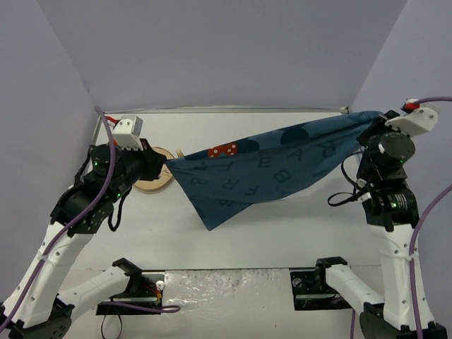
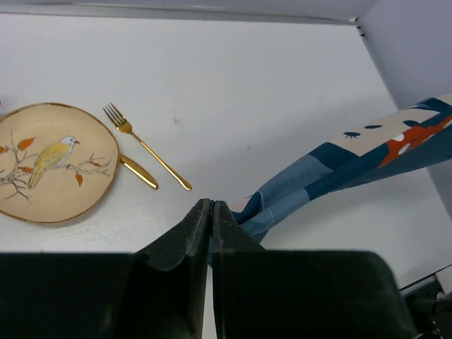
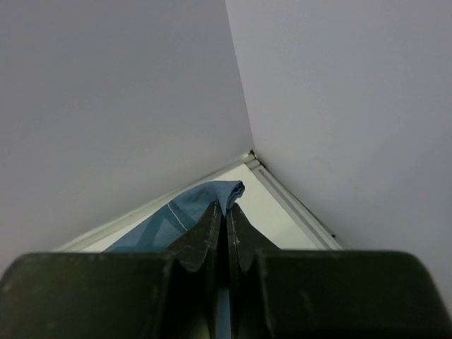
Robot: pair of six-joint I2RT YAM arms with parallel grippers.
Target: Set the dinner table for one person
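Spanning left to right beneath both arms lies the flat white metal-edged dinner table (image 1: pixel 282 233). Above it, left gripper (image 2: pixel 212 205) and right gripper (image 3: pixel 227 208) each clamp a corner of a sagging blue letter-printed cloth (image 1: pixel 261 173). Beyond rest a round bird-painted plate (image 2: pixel 49 169), gold fork (image 2: pixel 145 145), gold knife (image 2: pixel 138 171).

Left arm (image 1: pixel 60 236) and right arm (image 1: pixel 393 248): white link shells, black joint housings (round motor casings). Small green indicator lights are noted on the black housings of both. A white left camera block (image 1: pixel 128 130) is fitted at the wrist; the right camera block (image 1: pixel 413 121) is alike, with a red plug. A left purple cable (image 1: pixel 107 162) is routed along the arm, as is a right purple cable (image 1: pixel 434 99). Left pincer (image 2: pixel 211 205) and right pincer (image 3: pixel 227 209): matte black fingers, tapered to thin tips. Black base brackets (image 1: pixel 131 269) are recorded.
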